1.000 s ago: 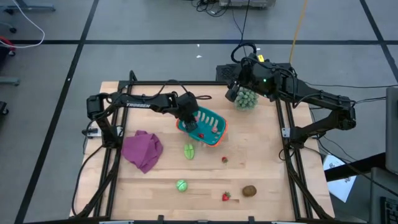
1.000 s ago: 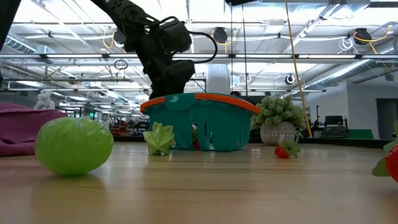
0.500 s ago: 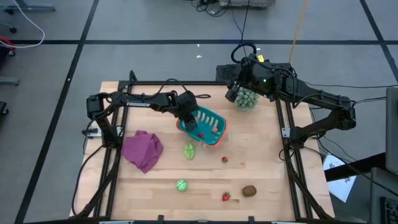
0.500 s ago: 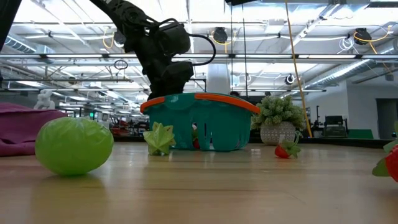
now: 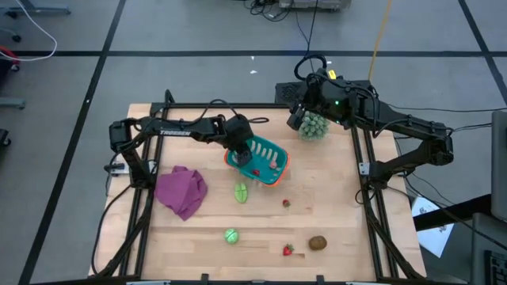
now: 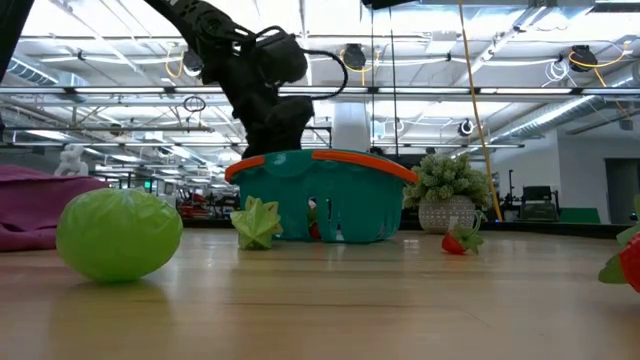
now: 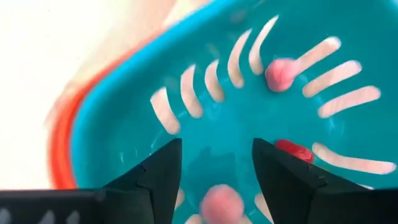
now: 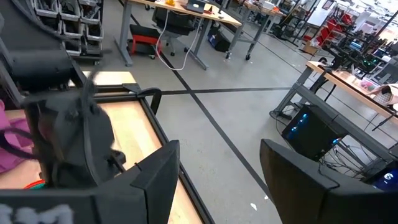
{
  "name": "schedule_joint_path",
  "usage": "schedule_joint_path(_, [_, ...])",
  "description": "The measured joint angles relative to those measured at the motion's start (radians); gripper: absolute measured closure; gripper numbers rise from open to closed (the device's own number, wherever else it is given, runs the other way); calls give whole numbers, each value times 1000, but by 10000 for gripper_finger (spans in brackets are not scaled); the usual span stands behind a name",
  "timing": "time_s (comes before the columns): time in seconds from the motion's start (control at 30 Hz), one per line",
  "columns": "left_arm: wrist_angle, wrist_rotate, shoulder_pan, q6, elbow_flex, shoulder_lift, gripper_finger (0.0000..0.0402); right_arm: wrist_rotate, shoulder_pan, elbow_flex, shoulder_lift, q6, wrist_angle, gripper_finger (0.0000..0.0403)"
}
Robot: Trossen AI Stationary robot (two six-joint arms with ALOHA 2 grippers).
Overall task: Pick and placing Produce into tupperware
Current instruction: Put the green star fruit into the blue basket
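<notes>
The teal tupperware (image 5: pixel 264 161) with its orange rim (image 6: pixel 320 160) stands mid-table. My left gripper (image 5: pixel 240 153) hangs open over its left end, fingers pointing down inside (image 7: pixel 216 165). Red produce pieces (image 7: pixel 294 151) lie on the basket floor, and a blurred pink one (image 7: pixel 219 205) shows between my fingers. On the table lie two green pieces (image 5: pixel 241 192) (image 5: pixel 230 235), two red strawberries (image 5: pixel 286 203) (image 5: pixel 288 250) and a brown kiwi (image 5: pixel 318 243). My right gripper (image 5: pixel 296 119) waits open at the far edge.
A purple cloth (image 5: pixel 181 190) lies left of the basket. The spiky pale-green plant ball (image 5: pixel 314 126) sits in a white pot (image 6: pixel 446 213) by my right gripper. A black frame (image 5: pixel 366 170) runs round the table. Bare wood shows toward the right.
</notes>
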Motion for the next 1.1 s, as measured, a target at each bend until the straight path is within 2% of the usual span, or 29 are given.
schedule_joint_path(0.1, [-24, -1, -13, 10, 40, -53, 201, 0, 0, 0, 0, 0, 0, 188])
schedule_joint_path(0.23, [-165, -34, -67, 12, 109, -145, 201, 0, 0, 0, 0, 0, -7, 188])
schedule_joint_path(0.37, [-365, -131, -184, -64, 133, -241, 201, 0, 0, 0, 0, 0, -21, 188])
schedule_joint_path(0.47, [-517, -242, -293, -213, 117, -296, 201, 1, -1, 0, -1, -2, -22, 188])
schedule_joint_path(0.53, [-488, -310, -370, -318, 84, -326, 201, 2, -7, 0, -4, -4, -16, 188])
schedule_joint_path(0.7, [-357, -327, -488, -507, -4, -301, 201, 5, -9, 1, -7, 23, 13, 188])
schedule_joint_path(0.87, [-267, -343, -492, -703, -29, -197, 201, 4, 0, 1, -6, 26, 13, 188])
schedule_joint_path(1.1, [-117, -277, -492, -887, -28, -64, 201, 5, 0, 1, -8, -4, 4, 188])
